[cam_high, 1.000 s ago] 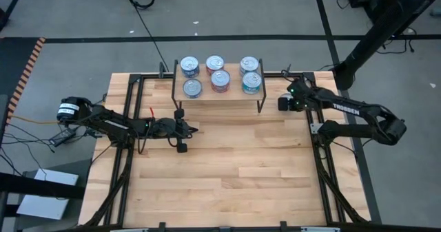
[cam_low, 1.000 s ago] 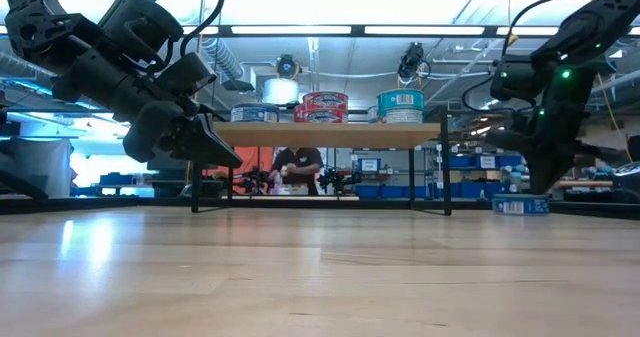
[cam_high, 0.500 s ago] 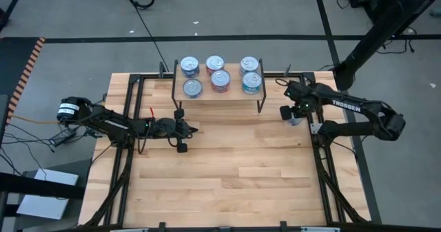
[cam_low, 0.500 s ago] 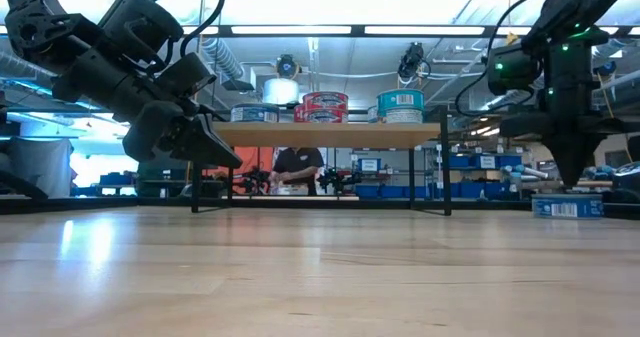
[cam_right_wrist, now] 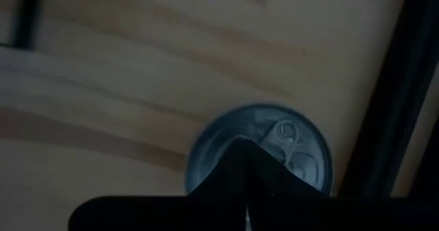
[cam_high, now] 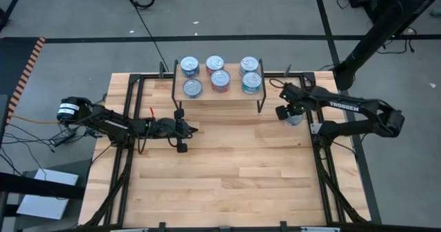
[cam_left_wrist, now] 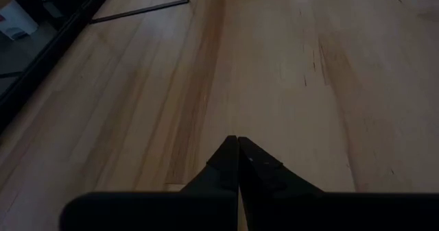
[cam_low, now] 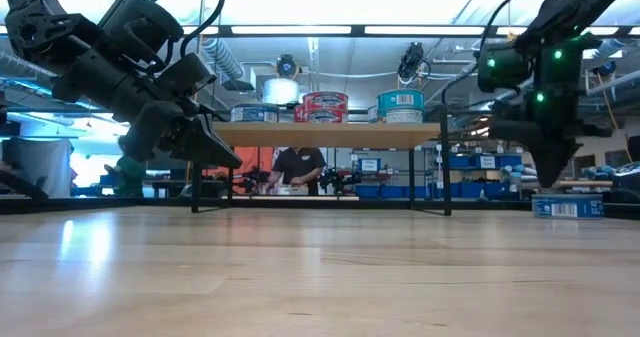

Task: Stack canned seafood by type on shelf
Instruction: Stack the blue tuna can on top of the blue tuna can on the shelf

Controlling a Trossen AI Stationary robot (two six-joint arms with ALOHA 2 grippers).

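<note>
Six tins already sit on the shelf (cam_high: pixel 219 93) in three columns: blue (cam_high: pixel 189 67), red (cam_high: pixel 215 63) and teal (cam_high: pixel 249 65) at the back, with a matching tin in front of each. One more tin (cam_high: pixel 295 117) stands on the table (cam_high: pixel 234 170) to the right of the shelf, near the table's right rail. In the low view its label (cam_low: pixel 566 208) looks blue, so you can judge it belongs with the blue column at the shelf's left end.

Your right gripper (cam_high: pixel 284 112) hangs directly over that tin with its fingers pressed together, holding nothing. The right wrist view looks straight down on the silver lid (cam_right_wrist: pixel 274 152) and its pull tab. Your left gripper (cam_high: pixel 182 146) waits low over the table in front of the shelf's left leg, its fingers also together and empty.

Treat the tin as rigid, fairly dense for its size, and slick: a smooth lid and a glossy side wall. It is short, so there is little wall to bite on. You should spread the fingers wide before coming down, straddle the tin across its full width, and close on the side wall below the rim rather than on the lid or tab. An off-centre pinch is likely to let it squirt sideways. Carry it level, since the shelf's tins stand close together.
</note>
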